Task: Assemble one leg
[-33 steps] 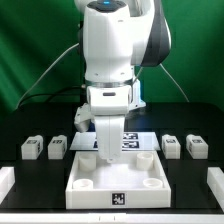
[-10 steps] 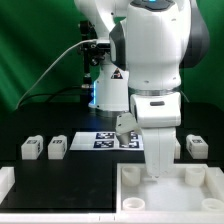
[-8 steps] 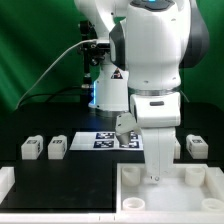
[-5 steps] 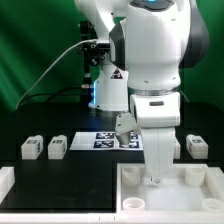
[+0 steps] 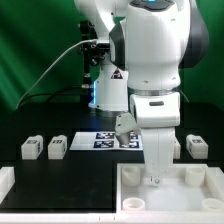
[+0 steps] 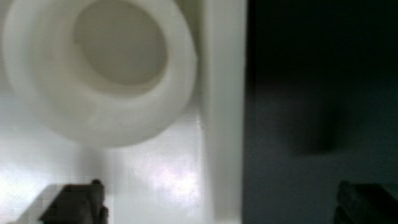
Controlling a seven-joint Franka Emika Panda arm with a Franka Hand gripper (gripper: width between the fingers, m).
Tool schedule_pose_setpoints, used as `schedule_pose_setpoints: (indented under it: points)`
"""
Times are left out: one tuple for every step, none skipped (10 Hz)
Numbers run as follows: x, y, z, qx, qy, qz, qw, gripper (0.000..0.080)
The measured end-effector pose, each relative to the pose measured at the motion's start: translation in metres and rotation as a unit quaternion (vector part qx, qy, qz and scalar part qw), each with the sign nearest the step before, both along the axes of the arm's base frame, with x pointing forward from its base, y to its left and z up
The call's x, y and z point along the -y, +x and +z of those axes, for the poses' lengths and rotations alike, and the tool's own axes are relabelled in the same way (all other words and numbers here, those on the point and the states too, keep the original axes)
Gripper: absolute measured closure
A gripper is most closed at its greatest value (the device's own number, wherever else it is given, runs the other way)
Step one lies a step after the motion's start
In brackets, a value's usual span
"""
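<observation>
Now, at the bench edge on the exterior view's left, toward the back: outer left leg (image 5: 31, 149) and inner left leg (image 5: 57, 147) side by side, apart from each other, both flat on the dark surface and untouched. Next along the back, about mid-bench: the marker board (image 5: 103, 140), partly hidden by the arm. Further toward the exterior view's right, at the front edge and reaching for the front corner: the base (image 5: 131, 173), walls up, round sockets in its corners. Lowered into it from above, the gripper (image 5: 153, 180). From the wrist, fingertips (image 6: 71, 203) spread wide and released, one over the white floor of the base beside a round socket (image 6: 116, 70), the other over the dark bench, the base wall running between them; nothing grasped, no contact to be made out. Behind the gripper, a sliver of white, likely a third leg, too hidden to be sure. Last, near the back of the right-hand edge: far right leg (image 5: 196, 147), free and clear.

Probably a base-positioning step, with no leg fetched yet. Next move calls for rising clear of the wall, crossing to a leg, likely the near one on the right, and closing squarely on its sides before carrying it to a socket
</observation>
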State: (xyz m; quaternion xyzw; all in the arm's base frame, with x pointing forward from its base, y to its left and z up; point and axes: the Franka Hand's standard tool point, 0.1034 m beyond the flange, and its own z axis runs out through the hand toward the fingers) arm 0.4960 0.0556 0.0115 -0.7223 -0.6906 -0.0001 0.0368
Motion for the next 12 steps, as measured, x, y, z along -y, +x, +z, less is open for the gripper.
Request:
schedule_pose_setpoints:
  points:
    - [0.000,0.000,0.000,0.000,0.000,0.000,1.000,0.0150]
    - [0.000,0.000,0.000,0.000,0.000,0.000,1.000,0.0150]
    - [-0.001,0.001,0.001,0.000,-0.001,-0.009,1.000,0.0150]
    - [-0.005,0.003,0.013,0.002,-0.005,-0.055,0.998,0.0150]
    - [-0.015,0.000,0.026,0.008,-0.008,-0.075,0.997,0.0150]
    - [-0.026,-0.007,0.032,0.007,-0.009,-0.129,0.992,0.0150]
    - [-0.041,-0.012,0.038,0.005,-0.012,-0.219,0.976,0.0150]
    - [-0.047,-0.013,0.042,0.005,-0.012,-0.253,0.967,0.0150]
    - [-0.044,-0.013,0.040,0.000,-0.011,-0.279,0.960,0.0150]
    - [-0.045,-0.014,0.040,-0.005,-0.010,-0.343,0.939,0.0150]
    - [-0.047,-0.014,0.040,-0.010,-0.010,-0.394,0.919,0.0150]
    - [-0.053,-0.018,0.038,-0.017,-0.009,-0.462,0.887,0.0150]
